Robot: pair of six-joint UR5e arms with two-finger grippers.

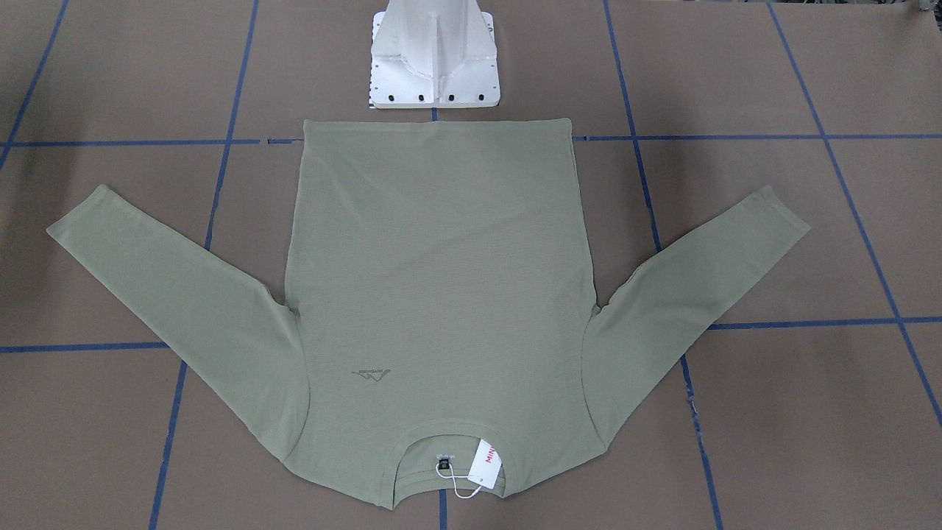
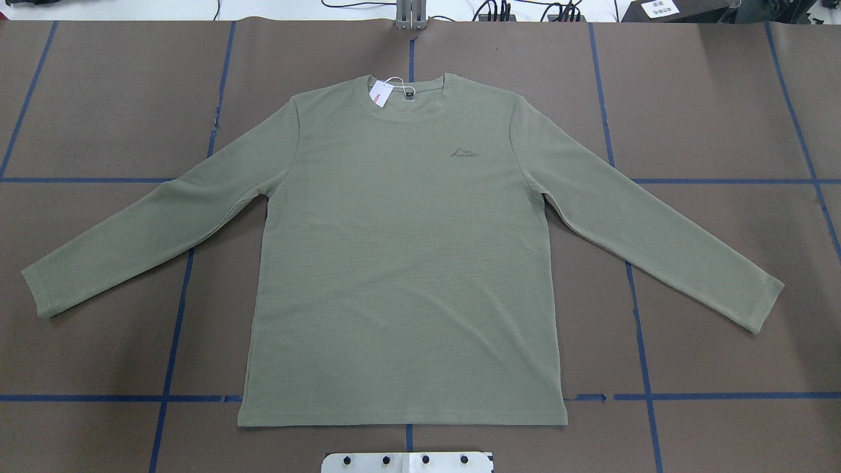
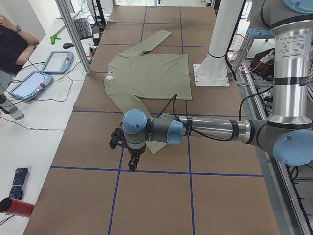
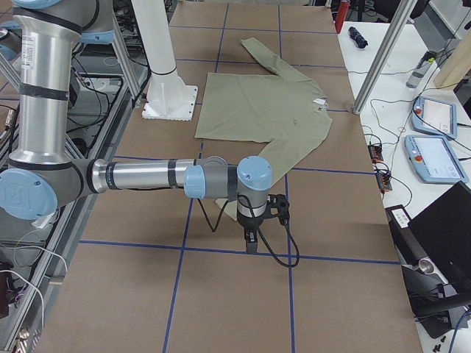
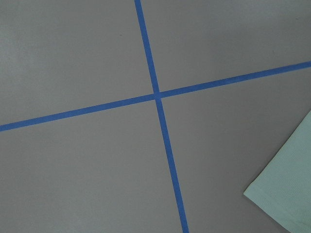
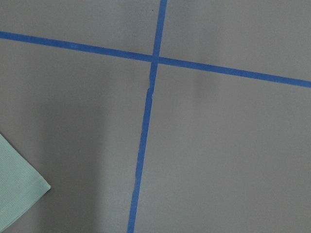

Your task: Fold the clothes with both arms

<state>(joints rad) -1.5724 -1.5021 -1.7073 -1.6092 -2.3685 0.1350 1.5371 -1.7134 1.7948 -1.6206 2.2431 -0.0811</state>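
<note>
Overhead exterior shows one flat shirt (image 2: pixel 401 263) (no end effectors; cannot tell spread).

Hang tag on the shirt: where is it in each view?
Front-facing: hang tag bottom centre.
Overhead: top, just left of centre.
Exterior left: upper left.
Exterior right: upper right.
Both wrist views: not in view.
Shared landmark: white pedestal base.

Brown tabletop (image 2: pixel 98 98) w/ blue tape grid (image 2: pixel 79 179), white side desk (image 3: pixel 39 147)
</note>
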